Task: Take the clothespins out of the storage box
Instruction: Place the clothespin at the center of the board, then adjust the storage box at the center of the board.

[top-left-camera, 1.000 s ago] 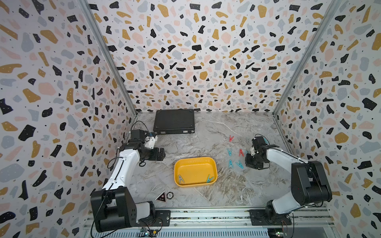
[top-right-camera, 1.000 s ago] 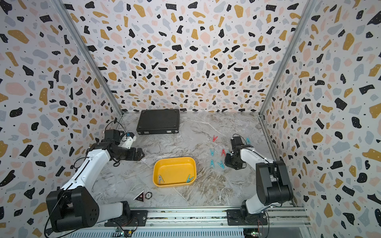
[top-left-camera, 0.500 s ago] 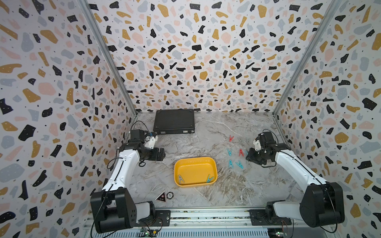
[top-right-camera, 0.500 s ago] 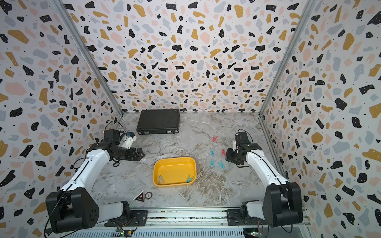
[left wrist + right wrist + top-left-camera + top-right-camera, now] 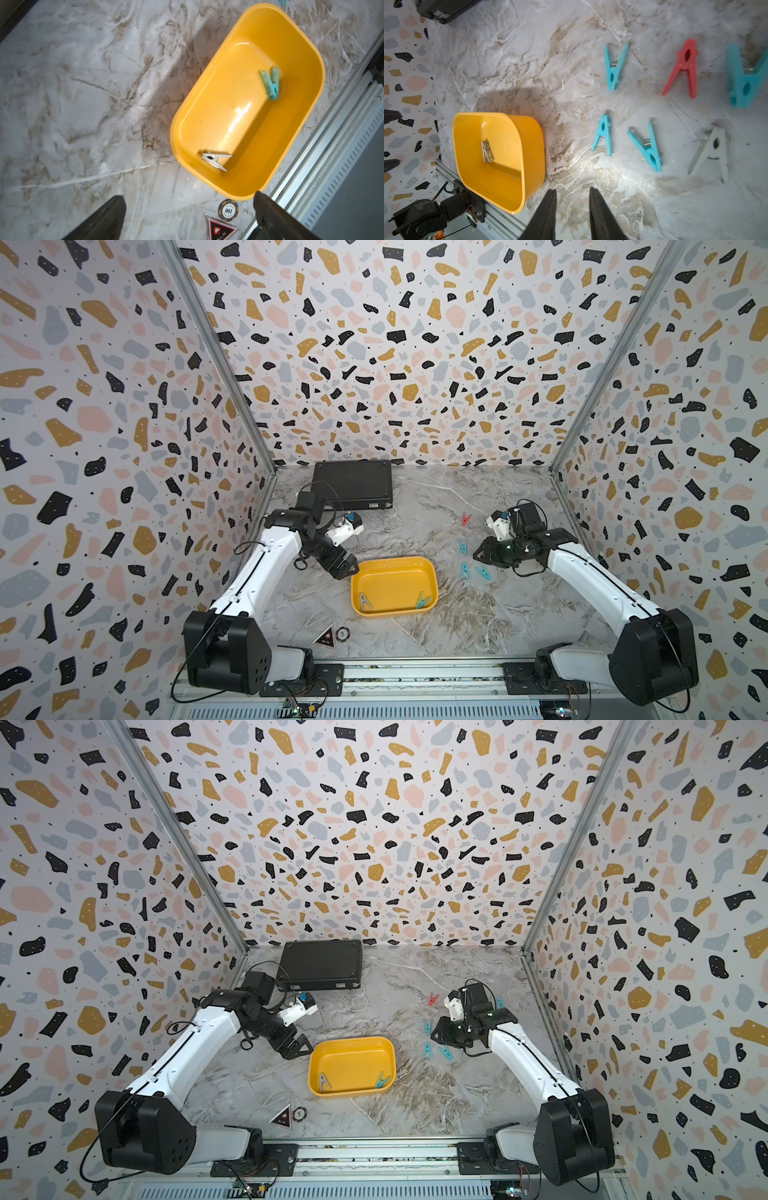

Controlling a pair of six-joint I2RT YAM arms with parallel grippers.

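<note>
The yellow storage box [image 5: 394, 572] sits mid-table and holds a grey clothespin [image 5: 365, 600] and a teal one [image 5: 423, 600]; the left wrist view shows both pins, teal [image 5: 271, 84] and grey [image 5: 215, 159]. Right of the box, several clothespins lie on the table: a red one [image 5: 466, 518] and teal ones [image 5: 462, 546]. The right wrist view adds a grey one [image 5: 712, 151]. My left gripper [image 5: 343, 568] hangs wide open beside the box's far-left corner. My right gripper [image 5: 478, 553] hovers over the teal pins, jaws slightly apart with nothing between them [image 5: 572, 189].
A black latched case [image 5: 352, 485] lies at the back left. A poker chip [image 5: 342, 633] and a triangular marker [image 5: 325, 638] lie near the front edge, just ahead of the box. A metal rail [image 5: 415, 676] runs along the front, and patterned walls enclose three sides.
My right gripper has come up off the table by the loose pins and shifted left toward the box. My left gripper has moved closer to the box's far-left corner.
</note>
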